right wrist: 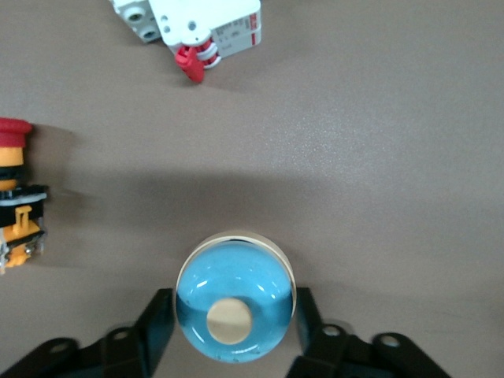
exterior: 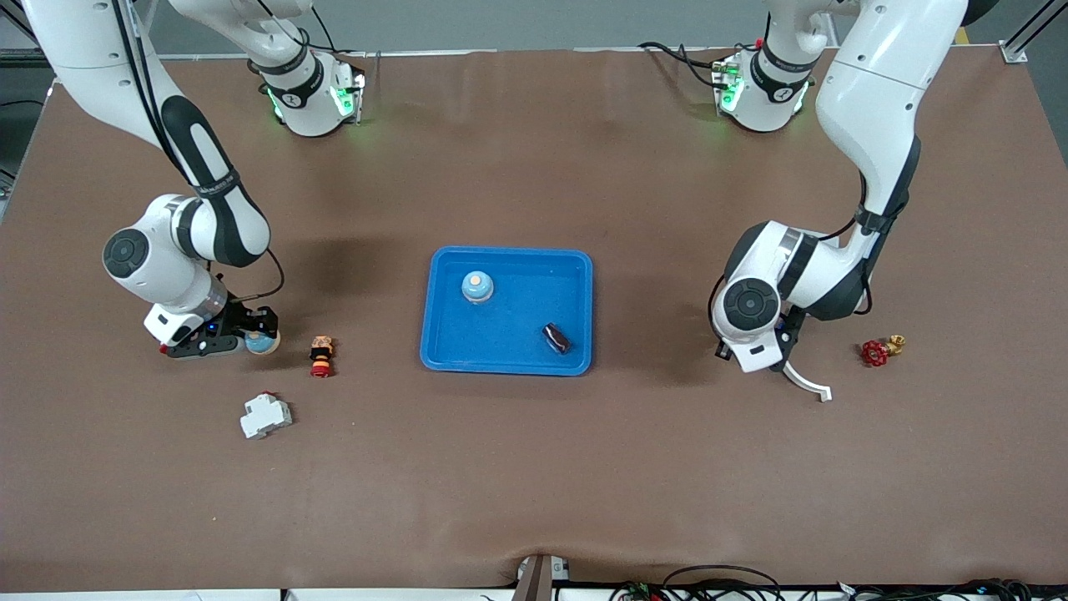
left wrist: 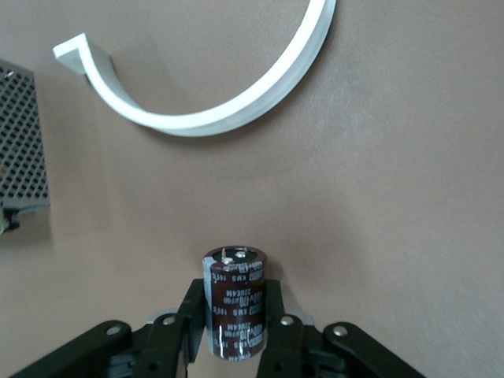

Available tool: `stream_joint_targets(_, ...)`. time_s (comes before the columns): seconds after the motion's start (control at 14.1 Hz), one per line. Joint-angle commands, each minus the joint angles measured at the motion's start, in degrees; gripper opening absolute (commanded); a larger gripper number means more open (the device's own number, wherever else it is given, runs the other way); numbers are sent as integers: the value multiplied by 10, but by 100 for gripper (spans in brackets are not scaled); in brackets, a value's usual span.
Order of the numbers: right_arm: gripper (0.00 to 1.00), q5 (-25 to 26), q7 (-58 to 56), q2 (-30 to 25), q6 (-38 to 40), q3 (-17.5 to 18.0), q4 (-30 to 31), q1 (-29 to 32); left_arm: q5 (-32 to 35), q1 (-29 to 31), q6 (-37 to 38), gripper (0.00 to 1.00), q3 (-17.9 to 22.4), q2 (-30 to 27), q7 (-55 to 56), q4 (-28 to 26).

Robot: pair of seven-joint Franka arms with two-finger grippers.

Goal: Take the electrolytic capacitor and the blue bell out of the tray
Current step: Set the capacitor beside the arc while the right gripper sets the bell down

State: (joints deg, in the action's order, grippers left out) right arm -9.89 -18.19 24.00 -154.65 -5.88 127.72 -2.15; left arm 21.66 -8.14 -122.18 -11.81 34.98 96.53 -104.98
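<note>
Grip status: left gripper (left wrist: pixel 234 316) jaws are clamped on a dark brown cylindrical electrolytic capacitor (left wrist: pixel 233 293) over the brown cloth-covered desk (exterior: pixel 534 467), at 3 o'clock from the bright blue plastic tray (exterior: pixel 506 364), probably for set-down. Right gripper (right wrist: pixel 235 319) brackets a blue domed bell (right wrist: pixel 235 295) on the desk at 9 o'clock; whether its jaws grip cannot be told. A second blue bell (exterior: pixel 476 286) and a second dark capacitor (exterior: pixel 556 337) lie in the tray.

The brown table covering (exterior: pixel 534 467) looks like matt cloth. The bright blue rectangular plastic tray (exterior: pixel 576 263) is smooth. The dark brown cylindrical electrolytic capacitor (left wrist: pixel 234 303) wears a glossy printed sleeve. The translucent blue domed bell (right wrist: pixel 235 298) shines like glass-smooth plastic. The white curved plastic strip (left wrist: pixel 236 106) looks matt.
</note>
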Motion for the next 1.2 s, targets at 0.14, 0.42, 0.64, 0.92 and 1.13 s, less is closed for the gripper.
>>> stream_joint_targets(0.14, 100, -14, 12, 8, -3, -1, -7, -6, 20, 14, -7, 45, -5, 2, -4, 0)
stream_joint_targets(0.42, 100, -14, 12, 0, 7, -1, -21, -6, 11, 2, -3, 100, -30, -18, 48, 13)
stream_joint_targets(0.64, 100, -13, 15, -10, 80, -2, -63, -10, -19, -1, 18, 100, -87, -16, 89, 83)
stream_joint_targets(0.92, 100, -11, 139, -35, 130, -3, -81, -68, -67, -65, 26, 100, -105, 8, 110, 180)
stream_joint_targets(1.13, 100, -9, 264, -41, 143, -3, -82, -129, -66, -121, 17, 100, -103, 66, 146, 258)
